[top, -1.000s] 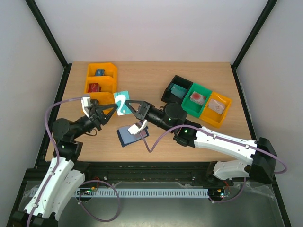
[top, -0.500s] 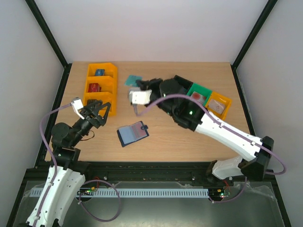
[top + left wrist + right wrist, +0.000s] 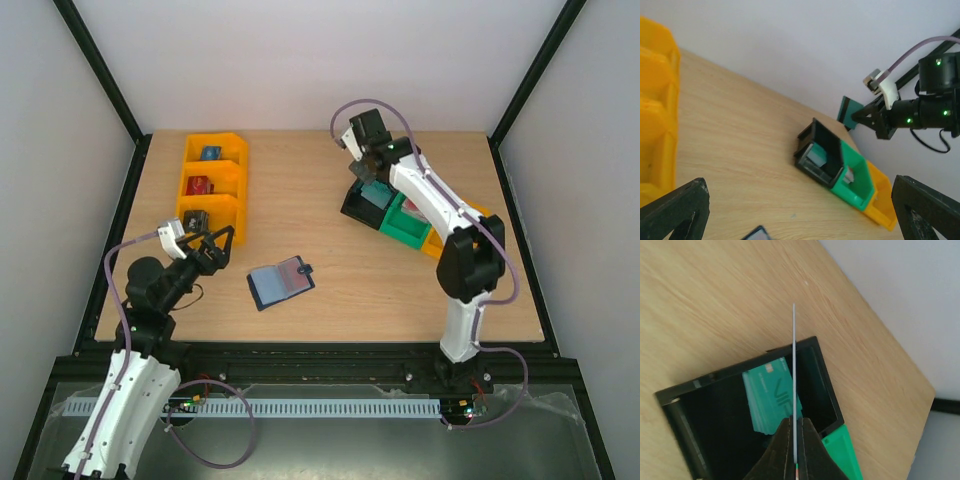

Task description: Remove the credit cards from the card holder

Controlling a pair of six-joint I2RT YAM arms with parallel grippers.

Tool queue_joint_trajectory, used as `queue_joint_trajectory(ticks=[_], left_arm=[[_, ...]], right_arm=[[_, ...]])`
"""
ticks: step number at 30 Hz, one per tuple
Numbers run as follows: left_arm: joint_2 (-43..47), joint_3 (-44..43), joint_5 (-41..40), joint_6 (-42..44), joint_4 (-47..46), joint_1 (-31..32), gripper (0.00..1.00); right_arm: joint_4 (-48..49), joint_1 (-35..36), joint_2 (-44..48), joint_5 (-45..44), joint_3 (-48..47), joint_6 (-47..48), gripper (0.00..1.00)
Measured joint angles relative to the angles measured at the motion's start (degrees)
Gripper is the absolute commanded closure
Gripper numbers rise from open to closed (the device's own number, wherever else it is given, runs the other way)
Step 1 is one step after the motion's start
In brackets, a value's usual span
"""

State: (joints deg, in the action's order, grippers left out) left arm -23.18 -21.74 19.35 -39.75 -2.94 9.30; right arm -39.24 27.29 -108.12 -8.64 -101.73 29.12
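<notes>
Right wrist view: the right gripper (image 3: 795, 442) pinches 1 teal credit card (image 3: 794, 365) by its end, jaws closed tight on it. The card shows edge-on as a thin line. Its long axis runs straight out from the fingertips, and its free end points over the black bin (image 3: 690, 430) below. Another teal card (image 3: 771, 400) lies tilted inside that bin.

In the top external view the black bin sits at the far right of the table (image 3: 300, 190), touching a green bin (image 3: 405, 225). The card holder (image 3: 281, 283) lies open and flat near the table's middle, well apart from the bins. Its long axis runs from near left to far right, with the small tab (image 3: 306, 268) at the right end. The left gripper (image 3: 208, 243) hovers at the left, just beside the orange bin (image 3: 212, 180), jaws spread wide and holding nothing.

1 second ago both grippers met above the holder with the card between them, the left one closed. Since then the right arm has swung the card to the far right and the left arm has drawn back. The holder has not moved.
</notes>
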Motion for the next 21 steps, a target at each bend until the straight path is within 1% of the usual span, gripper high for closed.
queue_joint_trajectory(ticks=[5, 8, 13, 16, 21], left_arm=[[1.68, 2.95, -3.41, 1.27, 1.86, -0.02, 0.01], [2.97, 4.90, -4.96, 1.38, 2.64, -0.24, 0.00], [3.34, 5.60, -6.08, 1.38, 2.56, -0.33, 0.01], [3.41, 5.97, -6.36, 1.33, 2.40, -0.33, 0.00], [3.43, 6.27, -6.38, 1.16, 2.21, -0.35, 0.01]], right_arm=[[-5.01, -2.64, -8.24, -3.13, -8.41, -5.51, 0.98], [-7.02, -2.78, -12.55, -5.51, -12.20, -7.52, 0.98], [-11.32, -2.69, -19.19, -10.91, -17.92, -10.05, 0.99], [-13.38, -2.67, -22.05, -13.60, -19.78, -11.65, 0.98], [-16.02, -2.67, -24.72, -15.85, -19.89, -13.11, 0.98]])
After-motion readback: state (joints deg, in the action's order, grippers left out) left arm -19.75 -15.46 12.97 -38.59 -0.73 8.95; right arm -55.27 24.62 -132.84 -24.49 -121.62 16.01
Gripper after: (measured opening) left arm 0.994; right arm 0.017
